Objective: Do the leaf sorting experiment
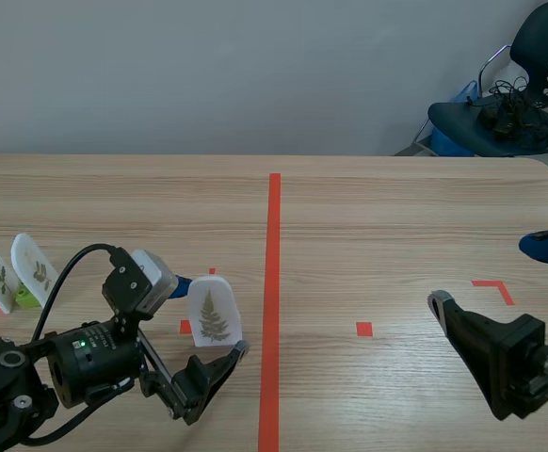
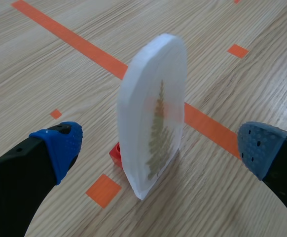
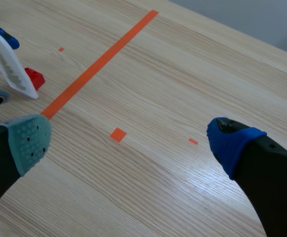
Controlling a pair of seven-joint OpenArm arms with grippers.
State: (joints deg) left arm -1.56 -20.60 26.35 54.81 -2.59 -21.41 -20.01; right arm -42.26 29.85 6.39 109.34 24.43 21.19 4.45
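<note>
Currently the upright white translucent plastic card with a pressed fern leaf [image 1: 214,318] stands on the light wooden table [image 1: 396,207], on a small red block base [image 2: 116,154], near the long orange tape line on the robot's left side.

Left gripper [image 2: 161,148]: fingers spread, one either side of the card, not touching.

Right gripper [image 3: 131,143]: spread, holding nothing, well apart.

Judgement: the card is light, thin, stiff and probably slick-faced. It tips easily on so small a base. Pinch the flat faces at mid-height, pads square, with a gentle squeeze.

- Our left arm [image 1: 29,381] is black, with a green light [image 1: 78,343] and a cable [image 1: 67,273] looping behind its pincer [image 1: 207,316].
- Our pads [image 2: 59,145] are blue, one right pad [image 3: 30,140] grey-green.
</note>
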